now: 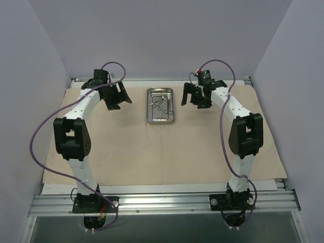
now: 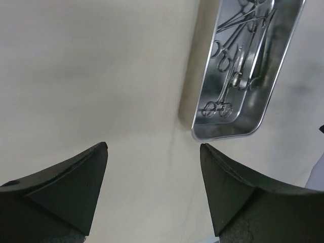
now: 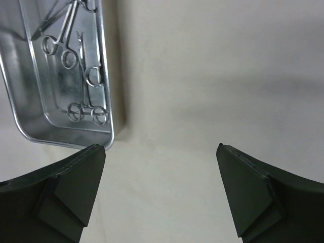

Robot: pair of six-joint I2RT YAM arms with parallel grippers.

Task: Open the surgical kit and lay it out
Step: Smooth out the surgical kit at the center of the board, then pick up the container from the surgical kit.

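Top view. The beige wrapping cloth (image 1: pixel 152 157) lies spread flat over most of the table, its near edge just short of the aluminium rail (image 1: pixel 162 201) that carries my two bases. The steel tray (image 1: pixel 149 107) sits on the cloth at the far middle, long side running away from me. The forceps (image 1: pixel 161 104) are in a loose heap inside it; I cannot count them from here. My left gripper (image 1: pixel 115 98) hangs left of the tray and my right gripper (image 1: pixel 195 96) hangs right of it. Both are near the tray and clear of it. Neither holds anything.

Left wrist view. The left gripper (image 2: pixel 153 148) has its jaws set wide apart, with bare cloth (image 2: pixel 91 76) showing between them and nothing gripped. The tray (image 2: pixel 223 135) lies ahead and to the right, one rounded corner nearest my right fingertip (image 2: pixel 212 157) but apart from it. The ring handles of the forceps (image 2: pixel 228 86) point toward the near end, and several shafts cross further in.

Right wrist view. The right gripper (image 3: pixel 161 147) is also wide open and empty, over plain cloth (image 3: pixel 217 76). The tray (image 3: pixel 66 143) is at upper left, its near corner just beyond my left fingertip (image 3: pixel 91 159); I cannot tell whether they touch. The forceps (image 3: pixel 76 66) lie inside with their rings toward the near end. Five ring loops are plain, and the rest runs out of view.
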